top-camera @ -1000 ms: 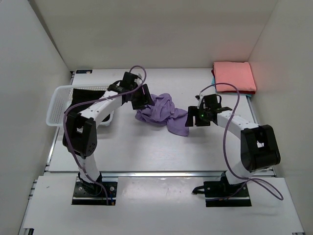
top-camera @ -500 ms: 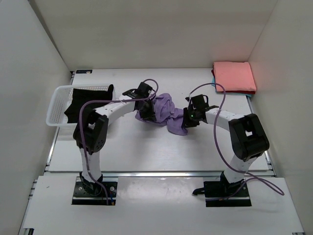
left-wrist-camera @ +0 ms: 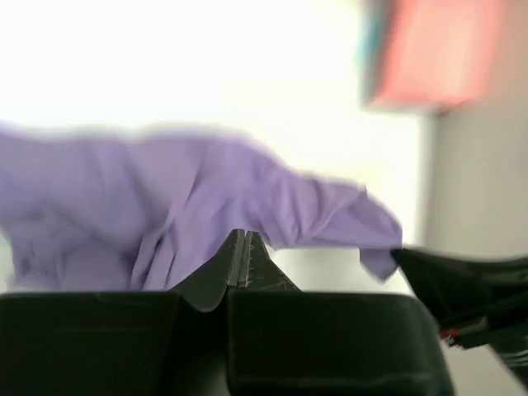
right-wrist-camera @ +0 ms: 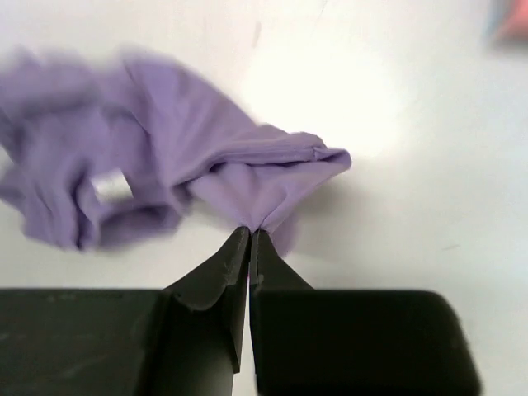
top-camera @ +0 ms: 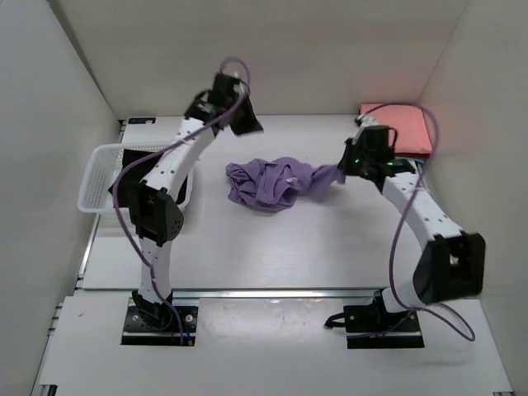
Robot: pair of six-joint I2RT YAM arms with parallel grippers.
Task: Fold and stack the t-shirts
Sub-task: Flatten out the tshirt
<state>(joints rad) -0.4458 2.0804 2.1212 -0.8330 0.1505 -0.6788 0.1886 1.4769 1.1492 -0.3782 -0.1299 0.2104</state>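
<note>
A crumpled lilac-purple t-shirt [top-camera: 268, 183] lies mid-table. My right gripper [top-camera: 343, 171] is shut on its right end, and the cloth bunches into the closed fingertips in the right wrist view [right-wrist-camera: 250, 233]. My left gripper [top-camera: 250, 125] is shut with nothing between its jaws. It hangs above and behind the shirt's left part, and the left wrist view shows the purple cloth [left-wrist-camera: 206, 198] beyond its tips [left-wrist-camera: 243, 237]. A folded salmon-pink t-shirt [top-camera: 396, 128] sits at the back right on a teal one [top-camera: 361, 132], of which only an edge shows. A black t-shirt [top-camera: 124, 165] lies in the basket.
A white lattice basket [top-camera: 95, 177] stands at the table's left edge, partly behind the left arm. White walls close in the back and both sides. The right arm's black gripper body [left-wrist-camera: 470, 285] shows at the right of the left wrist view.
Both grippers have shut. The left one rose and moved back off the purple shirt without any cloth. The right one drew the shirt's right end to the right and back.
</note>
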